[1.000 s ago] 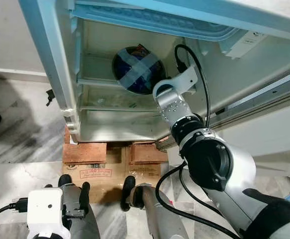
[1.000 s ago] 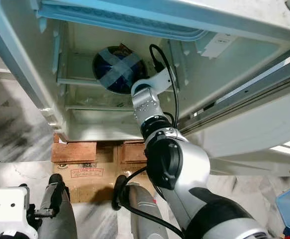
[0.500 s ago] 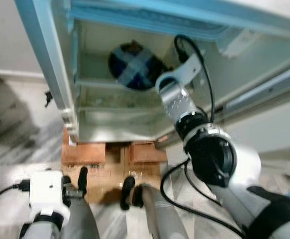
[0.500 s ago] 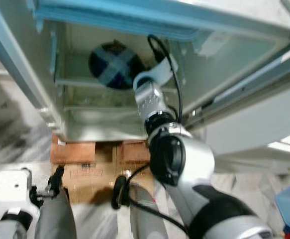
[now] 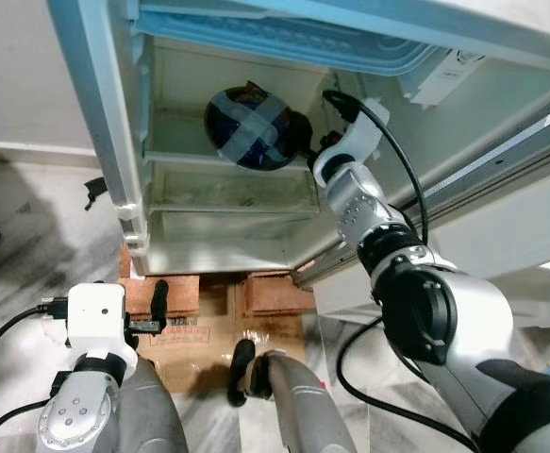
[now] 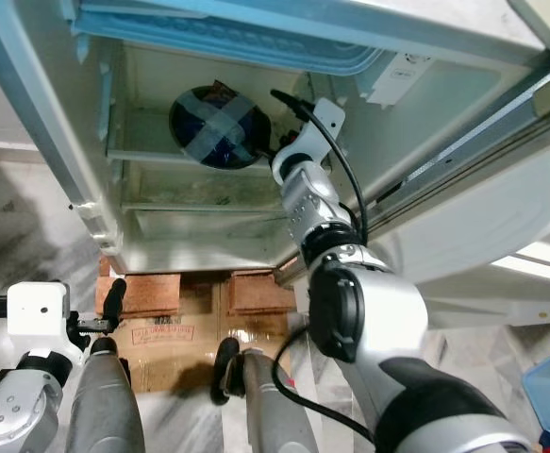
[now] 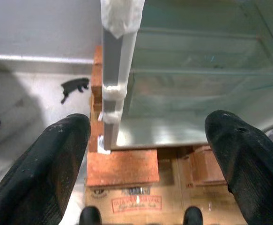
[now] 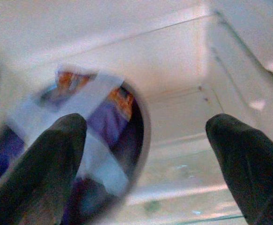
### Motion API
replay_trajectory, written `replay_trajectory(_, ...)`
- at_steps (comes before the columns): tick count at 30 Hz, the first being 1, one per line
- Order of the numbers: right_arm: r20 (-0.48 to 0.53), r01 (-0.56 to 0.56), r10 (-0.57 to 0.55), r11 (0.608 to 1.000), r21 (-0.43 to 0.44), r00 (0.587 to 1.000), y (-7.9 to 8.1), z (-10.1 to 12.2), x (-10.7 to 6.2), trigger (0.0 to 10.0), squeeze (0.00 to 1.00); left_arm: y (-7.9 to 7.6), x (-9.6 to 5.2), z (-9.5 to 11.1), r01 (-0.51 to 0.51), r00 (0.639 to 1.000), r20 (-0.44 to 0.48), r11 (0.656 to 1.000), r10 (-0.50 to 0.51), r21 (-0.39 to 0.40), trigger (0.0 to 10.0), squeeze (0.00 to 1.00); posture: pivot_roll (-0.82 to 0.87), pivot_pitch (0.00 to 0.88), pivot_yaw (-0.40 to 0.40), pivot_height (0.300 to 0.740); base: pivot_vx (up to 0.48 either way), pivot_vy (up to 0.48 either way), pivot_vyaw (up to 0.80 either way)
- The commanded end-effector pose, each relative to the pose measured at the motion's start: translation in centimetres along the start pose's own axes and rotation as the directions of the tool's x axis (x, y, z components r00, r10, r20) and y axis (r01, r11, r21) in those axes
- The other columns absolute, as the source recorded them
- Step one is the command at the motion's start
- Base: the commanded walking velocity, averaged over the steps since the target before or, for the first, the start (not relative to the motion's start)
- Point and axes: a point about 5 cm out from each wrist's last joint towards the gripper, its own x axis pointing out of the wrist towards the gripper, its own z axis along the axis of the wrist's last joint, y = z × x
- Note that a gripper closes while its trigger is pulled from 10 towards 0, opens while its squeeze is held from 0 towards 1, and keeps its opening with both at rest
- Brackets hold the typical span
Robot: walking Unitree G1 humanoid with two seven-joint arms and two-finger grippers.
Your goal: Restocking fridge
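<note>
Inside open fridge, on upper glass shelf, sits dark blue round container with pale tape cross. Your right gripper hangs just beside it, fingers spread wide, holding nothing; one finger overlaps container edge in wrist view. Step reads as release after placing. Next: draw right arm straight back out, clear of shelf lip. Left gripper waits low before fridge base and cardboard box, open, empty.

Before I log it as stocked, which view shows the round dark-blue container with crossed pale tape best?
The left eye view: the round dark-blue container sits sharp on the fridge shelf. Right eye view matches. The right wrist view shows it blurred beside the open right gripper.
</note>
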Motion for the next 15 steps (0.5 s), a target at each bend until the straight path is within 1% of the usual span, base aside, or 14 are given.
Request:
replay_trajectory(1,-0.044,-0.042,0.038,0.994,-0.101,0.998,-1.9,-0.8,-0.8,10.0,1.00,-0.2,0.0,-0.7,0.002,1.000,-0.024,1.000,-0.002,-0.001,10.0,0.00,0.33,0.197,-0.270,0.740,0.000,0.000,0.00)
replay_trajectory(2,-0.065,-0.075,0.066,0.985,-0.155,0.996,-2.3,-1.1,-1.1,10.0,1.00,-0.1,0.1,-0.8,0.000,1.000,-0.023,1.000,0.000,-0.002,10.0,0.00,0.32,0.189,-0.270,0.740,0.000,0.000,0.00)
replay_trajectory(3,-0.080,-0.096,0.082,0.977,-0.190,0.993,-2.5,-1.3,-1.2,10.0,1.00,-0.1,0.1,-0.8,0.000,1.000,-0.022,1.000,0.000,-0.003,10.0,0.00,0.32,0.186,-0.271,0.740,0.000,0.000,0.00)
replay_trajectory(4,-0.116,-0.149,0.123,0.957,-0.250,0.986,-3.1,-1.7,-1.7,10.0,1.00,-0.1,0.2,-1.0,0.001,1.000,-0.021,1.000,-0.001,-0.002,10.0,0.00,0.31,0.172,-0.271,0.740,0.000,0.000,0.00)
replay_trajectory(5,-0.116,-0.149,0.123,0.957,-0.250,0.986,-3.1,-1.7,-1.7,10.0,1.00,-0.1,0.2,-1.0,0.001,1.000,-0.021,1.000,-0.001,-0.002,10.0,0.00,0.31,0.172,-0.271,0.740,0.000,0.000,0.00)
replay_trajectory(6,-0.165,-0.220,0.180,0.936,-0.274,0.970,-3.2,-2.2,-2.0,10.0,1.00,-0.2,0.3,-1.2,0.003,1.000,-0.020,1.000,-0.003,-0.002,10.0,0.00,0.31,0.162,-0.270,0.740,0.000,0.000,0.00)
replay_trajectory(7,-0.185,-0.247,0.200,0.927,-0.281,0.962,-3.2,-2.4,-2.0,10.0,0.81,-0.2,0.3,-1.2,0.003,1.000,-0.019,1.000,-0.004,-0.002,10.0,0.00,0.31,0.162,-0.270,0.740,0.000,0.000,0.00)
replay_trajectory(8,-0.232,-0.299,0.236,0.908,-0.292,0.944,-3.2,-2.9,-2.3,10.0,0.72,-0.3,0.3,-1.3,0.005,1.000,-0.018,1.000,-0.005,-0.002,10.0,0.00,0.30,0.147,-0.271,0.740,0.000,0.000,0.00)
replay_trajectory(9,-0.308,-0.383,0.292,0.875,-0.297,0.906,-3.1,-3.9,-2.7,10.0,0.28,-0.4,0.4,-1.3,0.008,1.000,-0.012,1.000,-0.009,-0.017,10.0,0.00,0.30,0.138,-0.272,0.740,0.000,0.000,0.00)
replay_trajectory(10,-0.343,-0.425,0.320,0.855,-0.298,0.883,-3.0,-4.3,-2.9,10.0,0.28,-0.4,0.5,-1.3,0.011,1.000,-0.009,1.000,-0.011,-0.028,10.0,0.00,0.30,0.138,-0.272,0.740,0.000,0.000,0.00)
replay_trajectory(11,-0.393,-0.477,0.344,0.820,-0.316,0.853,-2.8,-5.0,-3.2,10.0,0.00,-0.5,0.6,-1.2,0.015,1.000,-0.005,1.000,-0.015,-0.025,10.0,0.00,0.30,0.134,-0.273,0.740,0.000,0.000,0.00)
replay_trajectory(13,-0.456,-0.542,0.369,0.767,-0.343,0.810,-2.6,-5.9,-3.6,10.0,0.00,-0.6,0.8,-1.2,0.018,1.000,0.001,1.000,-0.018,-0.015,10.0,0.00,0.30,0.132,-0.275,0.740,0.000,0.000,0.00)
replay_trajectory(15,-0.489,-0.580,0.382,0.732,-0.358,0.784,-2.1,-6.5,-3.7,10.0,0.00,-0.6,1.0,-1.2,0.017,1.000,0.006,1.000,-0.017,-0.011,10.0,0.00,0.30,0.133,-0.278,0.740,0.000,0.000,0.00)
